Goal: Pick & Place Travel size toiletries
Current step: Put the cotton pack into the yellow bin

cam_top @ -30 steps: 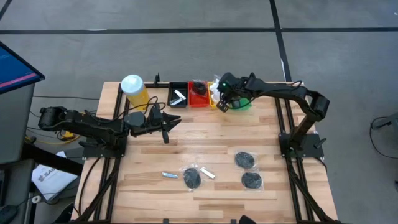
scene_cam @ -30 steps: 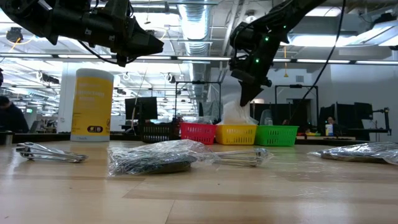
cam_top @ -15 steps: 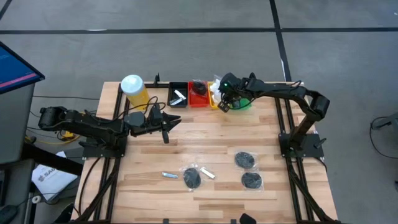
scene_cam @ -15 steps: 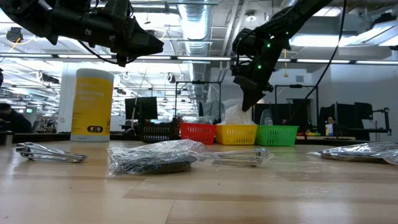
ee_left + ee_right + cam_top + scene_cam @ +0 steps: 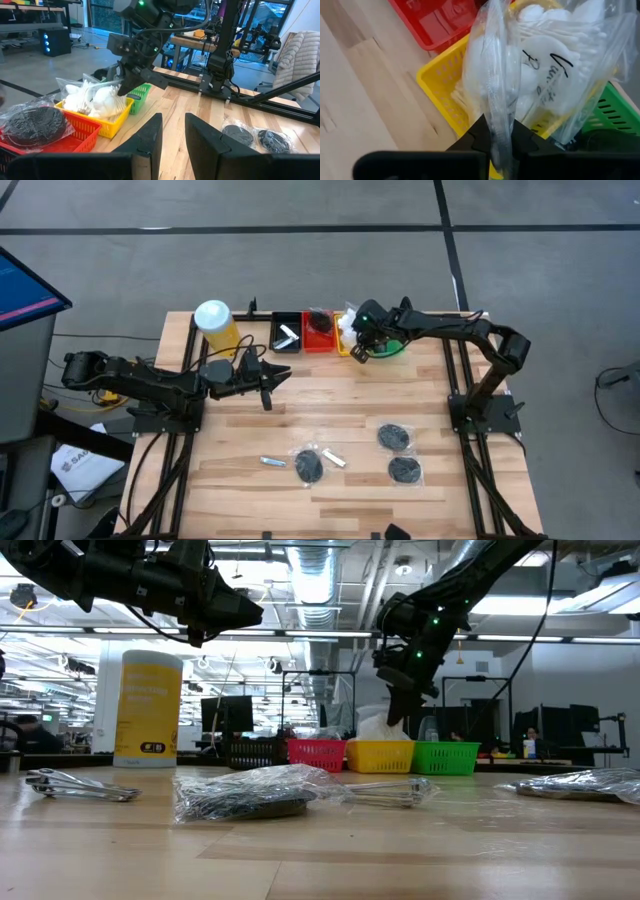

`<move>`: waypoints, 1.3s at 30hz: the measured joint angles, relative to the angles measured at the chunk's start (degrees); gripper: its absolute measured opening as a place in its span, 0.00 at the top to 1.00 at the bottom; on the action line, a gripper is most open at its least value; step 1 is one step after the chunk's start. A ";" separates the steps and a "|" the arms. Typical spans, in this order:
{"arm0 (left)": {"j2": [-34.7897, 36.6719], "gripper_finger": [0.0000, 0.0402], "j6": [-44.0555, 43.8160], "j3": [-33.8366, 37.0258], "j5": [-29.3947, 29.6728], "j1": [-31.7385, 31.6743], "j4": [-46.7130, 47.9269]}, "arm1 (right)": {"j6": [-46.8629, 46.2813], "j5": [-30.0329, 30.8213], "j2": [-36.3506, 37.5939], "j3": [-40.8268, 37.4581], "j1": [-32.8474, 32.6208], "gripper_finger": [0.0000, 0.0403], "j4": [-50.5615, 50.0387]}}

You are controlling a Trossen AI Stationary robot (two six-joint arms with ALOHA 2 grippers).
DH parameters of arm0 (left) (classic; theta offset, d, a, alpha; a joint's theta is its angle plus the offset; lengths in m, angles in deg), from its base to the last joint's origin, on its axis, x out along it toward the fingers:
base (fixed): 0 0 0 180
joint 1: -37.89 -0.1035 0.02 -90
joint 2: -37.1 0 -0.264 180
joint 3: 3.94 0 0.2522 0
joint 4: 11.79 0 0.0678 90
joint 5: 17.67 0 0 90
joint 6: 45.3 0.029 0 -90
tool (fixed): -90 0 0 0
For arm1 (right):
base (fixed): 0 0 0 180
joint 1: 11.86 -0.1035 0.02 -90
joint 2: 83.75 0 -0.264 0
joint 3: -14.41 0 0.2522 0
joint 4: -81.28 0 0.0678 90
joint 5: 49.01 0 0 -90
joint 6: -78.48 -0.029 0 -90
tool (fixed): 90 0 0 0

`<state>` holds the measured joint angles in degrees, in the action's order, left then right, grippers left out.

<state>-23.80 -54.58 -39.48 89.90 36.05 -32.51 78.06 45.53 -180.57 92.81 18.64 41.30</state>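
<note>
1. Bagged black discs (image 5: 309, 466) and silver nail clippers are lying on the near surface (image 5: 400, 405).
2. The left claw (image 5: 268, 375) is hovering mid-surface, fingers spread.
3. The right claw (image 5: 496, 137) is pinching the white sachet (image 5: 540, 60) over the yellow tray (image 5: 437, 85).

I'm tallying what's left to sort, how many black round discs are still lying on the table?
3: one front-centre between the silver nail clippers, two to the right. A fourth already sits in the red tray; more may be hidden there.
</note>
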 joint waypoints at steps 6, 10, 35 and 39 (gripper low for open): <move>0.00 0.81 0.00 0.00 0.00 0.00 0.00 | -0.02 -0.28 0.00 -0.03 -0.11 0.94 2.01; 0.00 0.81 0.02 0.00 -0.02 0.00 -0.02 | 0.17 -0.25 0.00 -0.03 -0.04 0.93 2.84; 0.00 0.81 0.01 0.00 0.00 0.00 0.00 | 0.85 3.68 0.04 3.73 1.74 0.47 1.49; 0.00 0.81 0.00 0.00 0.00 0.02 0.00 | 0.87 3.66 0.06 5.52 2.85 0.50 -0.86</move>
<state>-23.80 -54.58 -39.48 89.90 36.07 -32.51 78.93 49.20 -180.51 98.33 21.49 40.44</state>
